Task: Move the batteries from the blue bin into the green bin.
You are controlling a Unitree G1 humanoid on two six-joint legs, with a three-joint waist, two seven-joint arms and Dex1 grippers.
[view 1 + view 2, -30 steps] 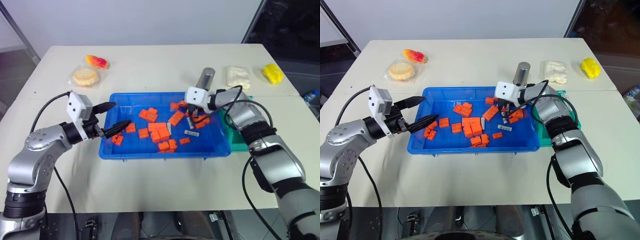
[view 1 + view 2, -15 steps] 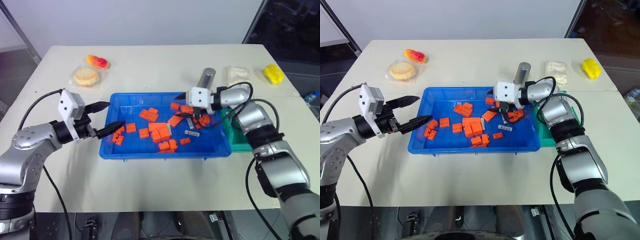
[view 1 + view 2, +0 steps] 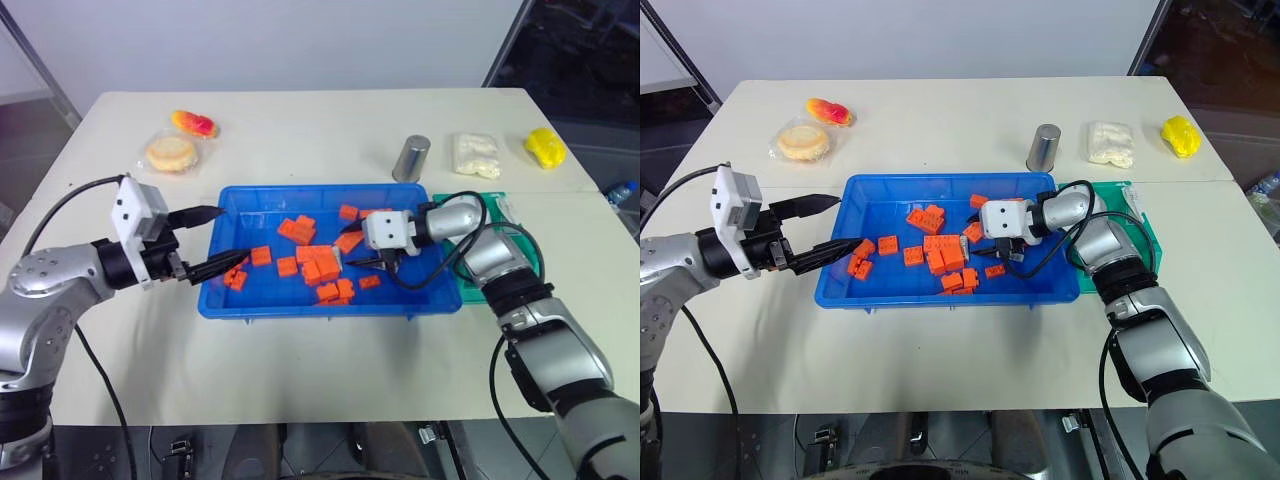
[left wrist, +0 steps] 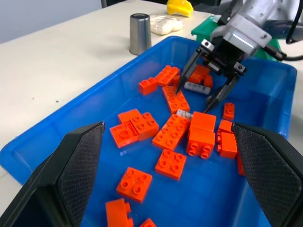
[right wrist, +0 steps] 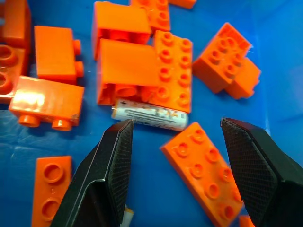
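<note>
Cream-white table (image 3: 330,370) against a pale wall, bins sitting mid-table. One battery (image 5: 149,116) is lying on the floor of the blue bin (image 3: 300,305), wedged against a cluster of orange blocks (image 3: 322,266); another battery (image 4: 195,87) is lying under the right gripper (image 4: 210,85). The green bin (image 3: 1140,225) is sitting just beside the blue bin's right end.

Step in hand, as I read it: lining up a pick. The right gripper is hovering low in the bin, fingers spread wide, straddling the battery without touching it. The next move is calling for a short descent and a clean close, avoiding the blocks.

Right forearm is reaching in from the green-bin side, pointing leftward and down. Left gripper (image 3: 215,240) is hanging over the bin's left rim, fingers spread, holding nothing.
</note>
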